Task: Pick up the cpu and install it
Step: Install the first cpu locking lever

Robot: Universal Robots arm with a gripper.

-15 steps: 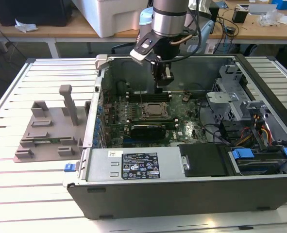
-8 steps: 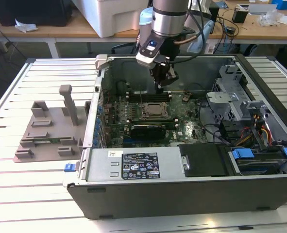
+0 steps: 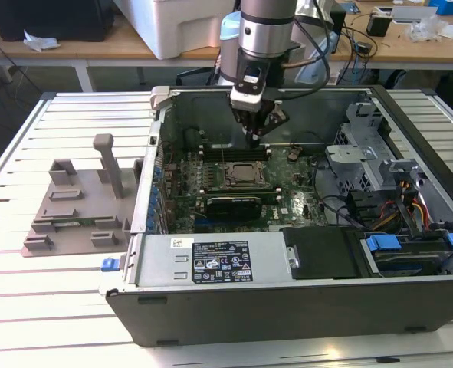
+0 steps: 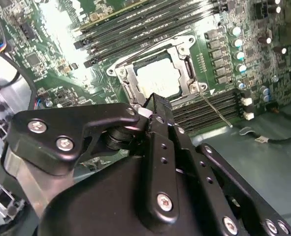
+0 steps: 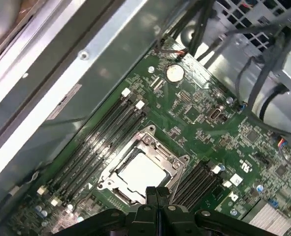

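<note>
— What's under you, biggest thing first?

— The open computer case (image 3: 287, 307), grey sheet metal, lying on its side. On its floor is the green motherboard (image 5: 219, 142), crowded with small parts. Black memory slots (image 5: 106, 132) run in long straight rows on two opposite sides of the socket (image 5: 152, 139), a square frame of bright stamped metal. A thin steel lever (image 4: 215, 109) slants away from one corner of the socket.

— And the cpu?

— The cpu (image 5: 141, 172) lies flat inside the socket, a smooth pale-grey metal square framed all round. Being square, it has no long side to line up with.

— Your hand?

— My gripper (image 5: 156, 194) hangs above the socket, apart from it, with the cpu below and a touch ahead of the tips. The black fingers (image 5: 150, 195) are pressed together, with nothing pinched between them as far as I can judge. It's my only arm, so nothing else is nearer.
</note>
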